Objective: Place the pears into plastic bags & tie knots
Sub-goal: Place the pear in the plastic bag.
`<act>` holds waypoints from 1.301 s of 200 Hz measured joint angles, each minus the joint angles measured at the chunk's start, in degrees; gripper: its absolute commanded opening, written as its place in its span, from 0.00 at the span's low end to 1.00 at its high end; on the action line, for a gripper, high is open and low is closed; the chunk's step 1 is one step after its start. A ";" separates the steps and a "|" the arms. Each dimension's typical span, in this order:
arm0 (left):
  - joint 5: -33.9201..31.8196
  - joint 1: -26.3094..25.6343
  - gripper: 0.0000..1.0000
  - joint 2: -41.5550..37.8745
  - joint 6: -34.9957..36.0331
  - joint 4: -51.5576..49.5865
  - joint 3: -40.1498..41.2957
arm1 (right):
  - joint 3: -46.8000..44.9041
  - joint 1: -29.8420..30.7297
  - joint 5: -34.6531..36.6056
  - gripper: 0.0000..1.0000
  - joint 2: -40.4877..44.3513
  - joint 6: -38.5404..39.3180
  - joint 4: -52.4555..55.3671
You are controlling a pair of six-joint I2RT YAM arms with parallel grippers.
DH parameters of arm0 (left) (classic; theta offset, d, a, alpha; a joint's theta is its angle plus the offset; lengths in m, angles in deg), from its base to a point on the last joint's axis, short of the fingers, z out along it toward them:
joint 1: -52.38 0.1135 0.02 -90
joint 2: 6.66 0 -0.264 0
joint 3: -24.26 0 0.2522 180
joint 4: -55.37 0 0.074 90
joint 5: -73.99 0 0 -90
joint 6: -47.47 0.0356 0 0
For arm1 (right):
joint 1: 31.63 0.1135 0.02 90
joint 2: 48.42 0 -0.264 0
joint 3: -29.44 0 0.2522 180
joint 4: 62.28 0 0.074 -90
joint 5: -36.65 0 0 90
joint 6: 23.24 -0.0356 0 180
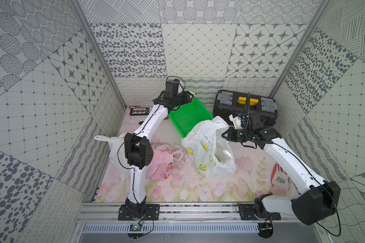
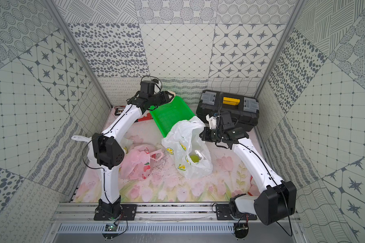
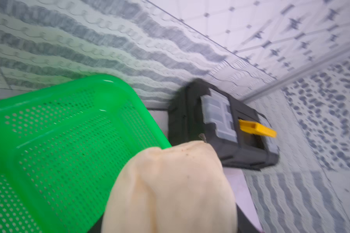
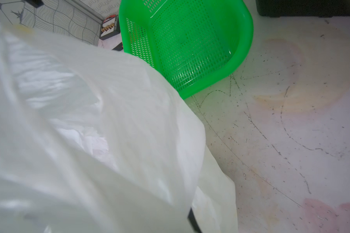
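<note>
Clamping pear (image 3: 170,191) in my left gripper (image 1: 188,96), blur permitting; bag (image 1: 200,134), its rim pinched by my right gripper (image 1: 223,134), lies rightward, nearer base.

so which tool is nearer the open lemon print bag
Right. The right tool is shut on the upper edge of the lemon-print bag. The left tool is away from it, over the far end of the green basket, gripping a cream pear.

- Cream pear (image 3: 170,191): pale and faintly speckled, with a short dark stem; it fills the lower centre of the left wrist view.
- Lemon bag (image 1: 207,147): translucent white, upright with its mouth open, at centre frame; a green pear (image 2: 194,158) lies inside.
- Pink bag (image 1: 161,162): crumpled, left of centre.
- White bag (image 1: 115,151): further left, partly hidden.
</note>
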 measured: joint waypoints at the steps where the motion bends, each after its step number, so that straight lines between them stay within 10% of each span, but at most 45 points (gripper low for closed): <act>1: 0.17 -0.24 0.35 -0.46 0.07 0.04 0.37 | 0.00 -0.02 -0.07 0.07 0.02 -0.02 0.00; 136: 7.39 -27.39 0.36 -32.54 -5.01 15.65 39.93 | -0.39 -0.33 -5.57 0.09 3.15 -7.10 -5.86; 183: 4.55 -29.79 0.32 -32.85 -8.72 24.74 46.38 | -1.29 -2.23 -5.22 0.10 3.06 -6.67 -4.81; 260: -1.90 -30.77 0.31 -37.64 -2.80 10.93 46.80 | 0.07 -2.12 -6.16 0.16 3.06 -6.88 -4.68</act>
